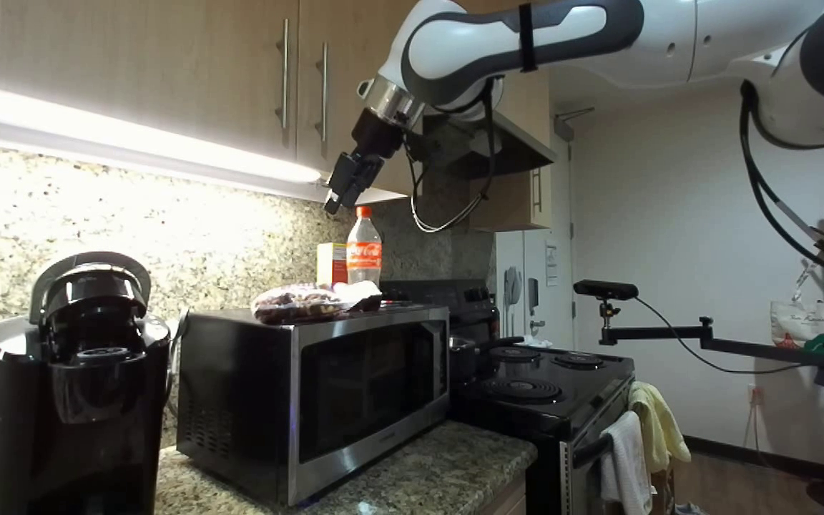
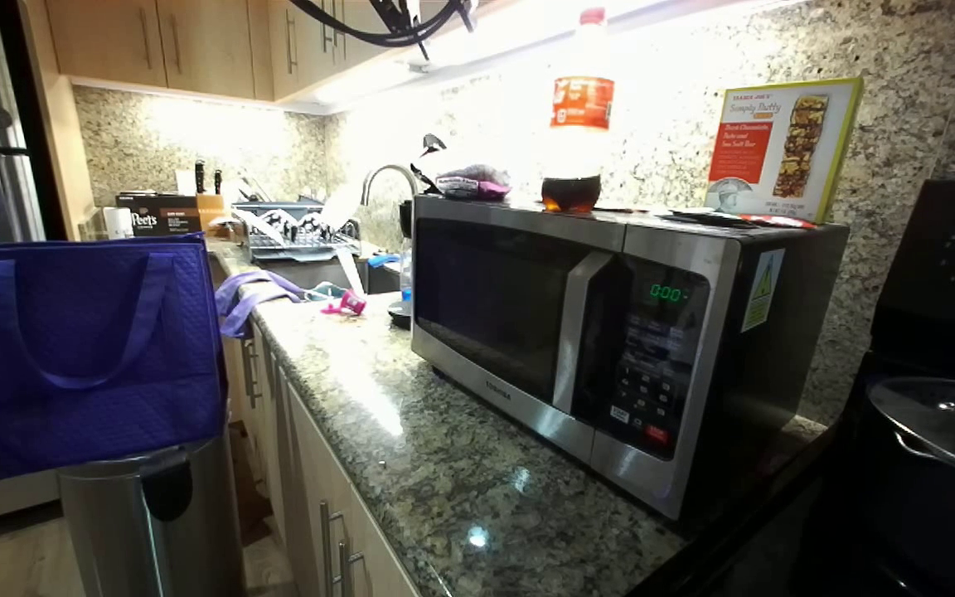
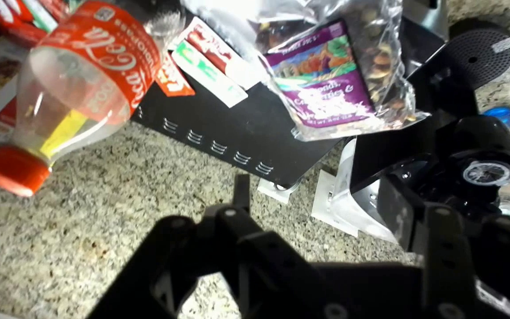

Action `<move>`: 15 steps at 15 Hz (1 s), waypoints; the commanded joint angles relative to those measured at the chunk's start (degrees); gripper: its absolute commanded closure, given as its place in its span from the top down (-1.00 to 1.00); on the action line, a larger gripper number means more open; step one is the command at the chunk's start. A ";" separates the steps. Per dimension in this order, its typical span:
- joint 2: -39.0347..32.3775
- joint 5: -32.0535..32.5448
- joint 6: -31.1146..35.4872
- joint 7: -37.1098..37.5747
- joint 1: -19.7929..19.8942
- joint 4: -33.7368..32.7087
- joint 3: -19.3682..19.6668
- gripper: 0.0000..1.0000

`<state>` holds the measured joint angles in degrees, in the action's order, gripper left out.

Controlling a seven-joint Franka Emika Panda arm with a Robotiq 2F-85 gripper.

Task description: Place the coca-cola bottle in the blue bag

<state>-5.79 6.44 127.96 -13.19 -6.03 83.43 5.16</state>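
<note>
Exterior views share the microwave (image 1: 369, 397) from opposite ends; the wrist's slants down past the claw (image 3: 320, 203).

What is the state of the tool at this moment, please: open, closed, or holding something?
Tool: open, holding nothing; the bottle stands outside its grip.

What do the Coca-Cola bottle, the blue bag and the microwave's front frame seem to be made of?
Coca-Cola bottle: glossy, clear plastic, most likely; its wall is see-through with bright highlights.
Blue bag: probably matte synthetic fabric; its surface looks quilted, with little shine.
Microwave front frame: satin metal, perhaps stainless steel, judging by its grey sheen.
</note>
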 commanded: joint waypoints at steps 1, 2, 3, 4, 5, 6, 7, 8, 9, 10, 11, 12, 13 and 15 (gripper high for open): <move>2.43 -0.88 -5.51 7.23 0.82 0.62 0.43 0.98; 3.63 -0.75 -5.38 10.31 1.06 1.77 0.70 1.00; 5.13 0.26 -5.12 13.50 1.06 3.30 1.32 1.00; 6.25 -0.22 -4.69 15.94 1.19 4.37 1.83 1.00; 7.19 -0.31 -4.21 18.37 1.42 5.26 2.54 1.00; 7.74 -0.13 -3.96 20.90 1.56 5.65 3.22 1.00; 7.96 -0.20 -4.00 23.17 1.82 5.63 4.07 1.00; 7.79 -0.60 -4.37 24.82 2.11 5.19 4.98 1.00; 7.69 -0.97 -4.23 26.10 2.41 4.98 5.73 1.00; 6.95 -1.70 -3.91 26.18 5.57 4.00 3.69 1.00; 6.47 -2.02 -3.10 26.03 6.28 3.64 3.97 1.00; 5.78 -2.22 -1.94 25.18 7.16 3.14 3.97 1.00; 5.25 -2.43 -1.28 23.86 7.89 2.76 3.98 1.00; 3.58 -3.67 1.56 20.63 8.88 1.82 3.87 1.00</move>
<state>0.06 5.22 126.21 11.15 0.49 86.87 10.32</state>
